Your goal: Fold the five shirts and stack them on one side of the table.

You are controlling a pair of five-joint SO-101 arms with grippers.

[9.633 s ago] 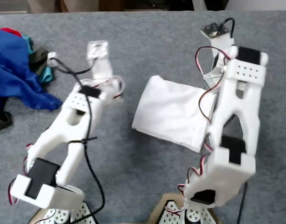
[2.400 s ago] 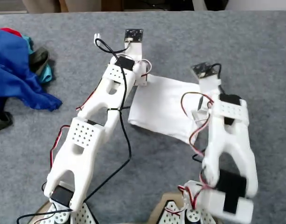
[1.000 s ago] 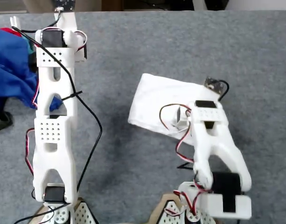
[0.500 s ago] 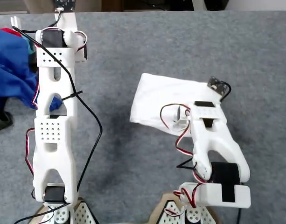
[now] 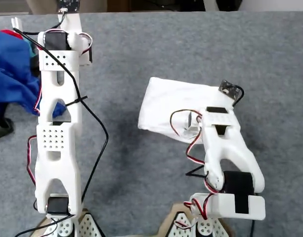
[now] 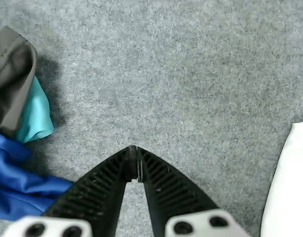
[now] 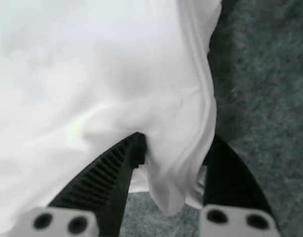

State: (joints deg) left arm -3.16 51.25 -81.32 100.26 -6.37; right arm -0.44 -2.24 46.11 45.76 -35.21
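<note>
Nearest, the right arm (image 5: pixel 225 148) is seen bent over the near edge of the white shirt (image 5: pixel 166 106); in its wrist view the right hand (image 7: pixel 177 143) is part open around a thick bunched fold at that shirt's edge, with cloth filling the gap between the two black fingers (image 7: pixel 124 165); the white shirt is laid folded into a rough rectangle at the middle of the grey bench (image 5: pixel 141 49), slightly askew, with one corner turned toward the far side; beside it, and well apart from it, the left arm (image 5: pixel 57 108) is stretched out straight from its base toward the far edge of the bench; in its wrist view the left hand (image 6: pixel 136 165) is seen closed, its fingertips pressed together with nothing between them, held above bare bench; farther off, at the far left of the bench, a loose pile of clothes is heaped, unfolded; a blue shirt (image 5: pixel 10 69) is spread over most of it; a teal garment (image 6: pixel 35 116) and a grey-brown garment (image 6: pixel 10 79) are tucked against the blue one, just beside the left hand but not touched by it.
</note>
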